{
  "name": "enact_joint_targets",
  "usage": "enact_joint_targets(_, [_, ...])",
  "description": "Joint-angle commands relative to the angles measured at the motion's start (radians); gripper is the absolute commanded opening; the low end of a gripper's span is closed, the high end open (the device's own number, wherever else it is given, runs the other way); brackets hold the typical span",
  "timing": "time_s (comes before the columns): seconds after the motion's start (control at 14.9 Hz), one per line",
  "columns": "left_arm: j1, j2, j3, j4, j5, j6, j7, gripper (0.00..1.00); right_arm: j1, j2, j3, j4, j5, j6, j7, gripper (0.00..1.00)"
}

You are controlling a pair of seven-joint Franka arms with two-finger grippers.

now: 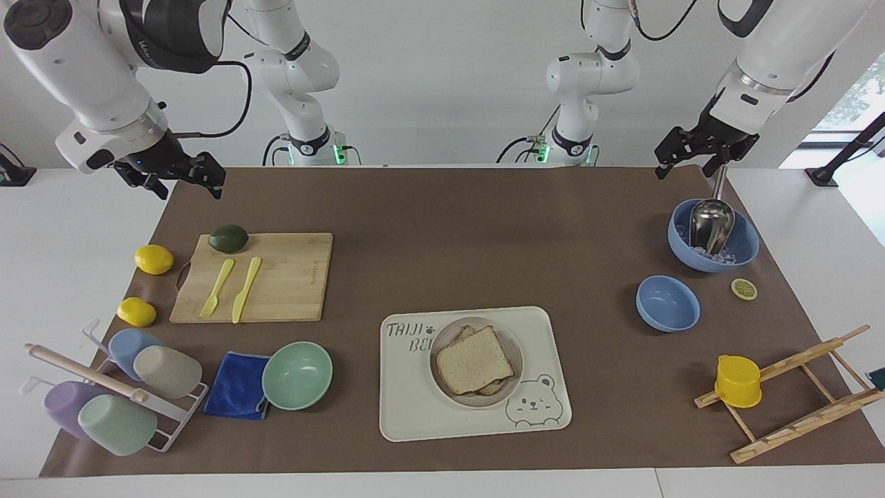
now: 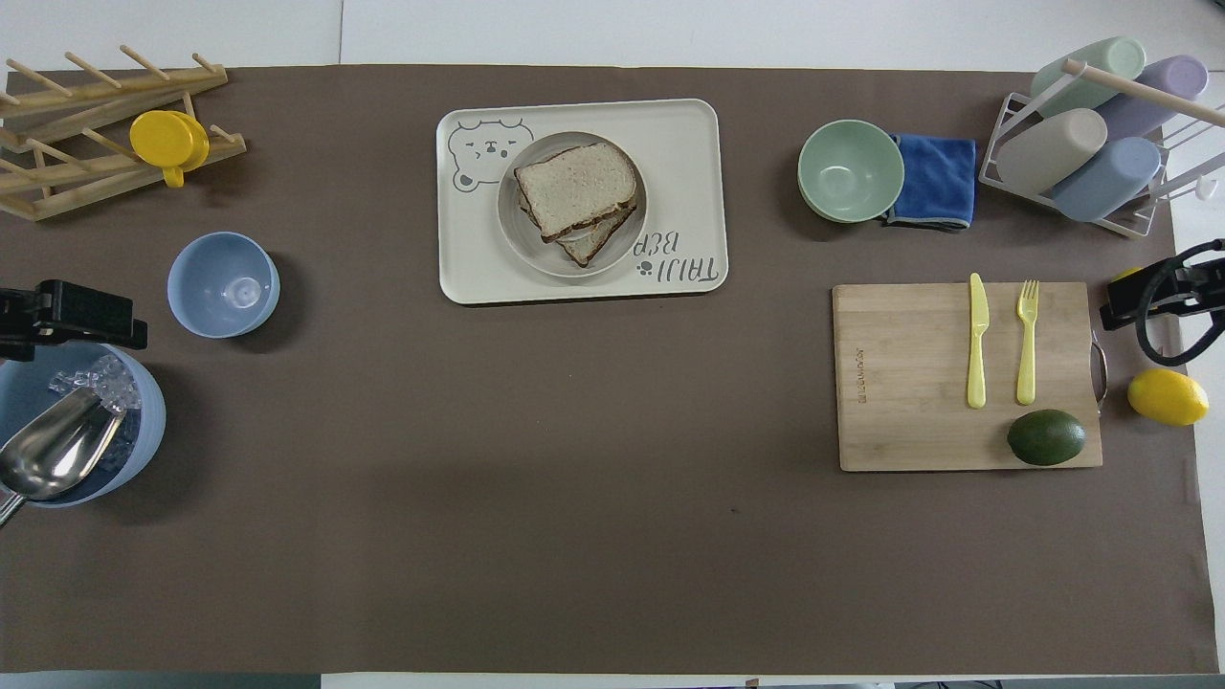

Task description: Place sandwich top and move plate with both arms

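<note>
One cam sits high across the counter point(image 1: 442, 207), facing the robots. The other hangs above their end, looking steeply down. Both cover the whole brown mat point(image 2: 574, 478), just half a turn apart.

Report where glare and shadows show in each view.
Facing view: bright daylight blows out the window corner by the left arm; the metal scoop glints. Overhead view: the scoop glints again; soft shadows edge the tray, the small blue bowl and the cutting board.
</note>
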Motion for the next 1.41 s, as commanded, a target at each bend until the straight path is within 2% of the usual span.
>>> enact_joint_targets(0.0, [-0.082,-0.033,0.078,-0.059,0.033,0.008,0.001,1.0,-0.009,-0.018,0.01,-0.02,0.002,0.002,0.015,1.0])
enact_joint_targets(0.13, [-0.085,0.014,0.087,-0.051,0.033,0.008,0.023,1.0,-0.009,-0.018,0.01,-0.02,0.002,0.002,0.015,1.0])
enact_joint_targets(0.33, [-0.077,0.069,0.079,0.013,0.035,0.002,0.026,1.0,-0.009,-0.018,0.01,-0.02,0.002,0.002,0.015,1.0])
enact_joint_targets(0.67, [-0.076,0.033,0.072,0.023,0.047,-0.024,0.053,1.0,-0.009,-0.018,0.01,-0.02,0.002,0.002,0.015,1.0])
enact_joint_targets(1.34, [-0.073,0.036,0.072,0.021,0.045,-0.016,0.055,1.0,-0.009,-0.018,0.01,-0.02,0.002,0.002,0.015,1.0])
